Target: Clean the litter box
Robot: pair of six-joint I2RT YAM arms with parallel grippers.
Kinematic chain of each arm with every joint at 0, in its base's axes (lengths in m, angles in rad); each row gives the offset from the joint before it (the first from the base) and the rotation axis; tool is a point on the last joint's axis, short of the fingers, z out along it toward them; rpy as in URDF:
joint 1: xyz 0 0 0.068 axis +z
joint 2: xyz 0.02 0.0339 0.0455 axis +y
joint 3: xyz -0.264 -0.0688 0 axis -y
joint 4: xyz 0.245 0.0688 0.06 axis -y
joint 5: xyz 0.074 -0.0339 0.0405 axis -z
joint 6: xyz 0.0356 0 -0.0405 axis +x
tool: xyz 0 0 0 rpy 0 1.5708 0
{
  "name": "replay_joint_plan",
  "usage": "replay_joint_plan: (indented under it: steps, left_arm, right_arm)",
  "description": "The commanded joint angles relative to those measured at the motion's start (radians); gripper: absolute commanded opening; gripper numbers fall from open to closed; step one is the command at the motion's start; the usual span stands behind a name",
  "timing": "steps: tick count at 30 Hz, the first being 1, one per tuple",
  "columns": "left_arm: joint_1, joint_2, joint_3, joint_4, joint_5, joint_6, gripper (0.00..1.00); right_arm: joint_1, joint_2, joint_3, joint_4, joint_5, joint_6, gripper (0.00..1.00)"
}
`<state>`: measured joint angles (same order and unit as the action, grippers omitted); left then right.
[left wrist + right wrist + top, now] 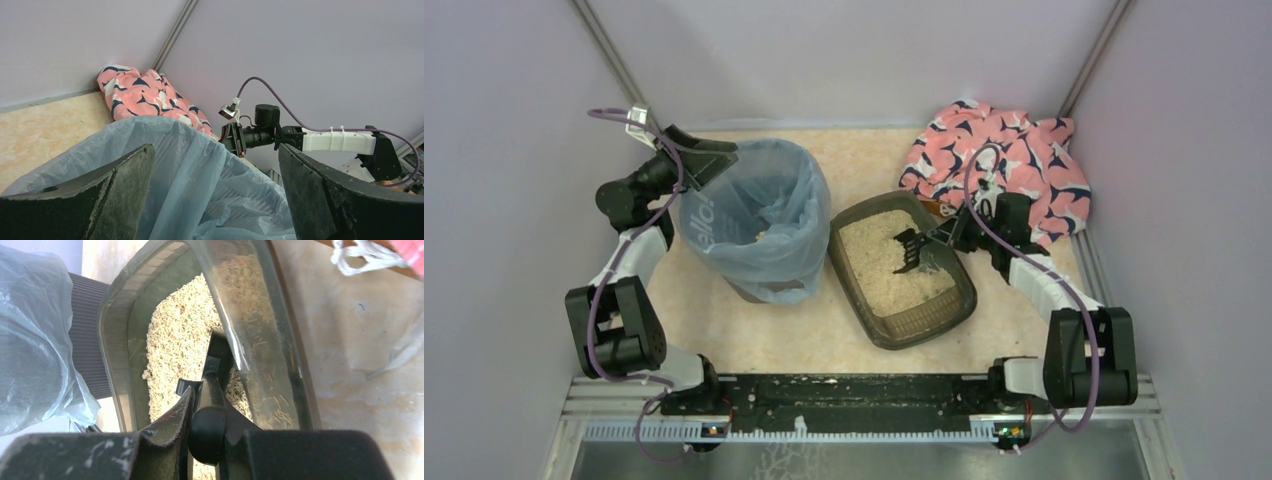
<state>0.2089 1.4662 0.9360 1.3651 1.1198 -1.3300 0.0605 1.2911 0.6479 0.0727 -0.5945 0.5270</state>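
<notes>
The litter box (924, 322), a shallow dark brown rounded-corner tray of beige granular litter, lies flat, turned askew.

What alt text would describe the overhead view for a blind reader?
The right pincer holds a black scoop in the brown litter box. The left pincer hangs open at the blue-bagged bin; a pink cloth lies behind.

Lab enclosure: plain lilac walls (844, 50)
</notes>
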Motion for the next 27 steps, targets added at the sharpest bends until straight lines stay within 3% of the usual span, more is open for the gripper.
replay_joint_plan:
  steps: [1,17,27]
  left_arm:
    - [-0.008,-0.01,0.006,0.019,0.012,0.014,0.99]
    - [-0.019,-0.009,0.007,0.011,0.013,0.02,0.99]
    - [-0.022,-0.009,0.009,0.011,0.013,0.018,0.99]
  right_arm:
    - [-0.043,-0.048,0.012,-0.044,-0.034,-0.023,0.0]
    - [-0.149,-0.129,-0.084,0.168,-0.18,0.128,0.0]
    - [-0.177,-0.104,-0.191,0.415,-0.232,0.216,0.0]
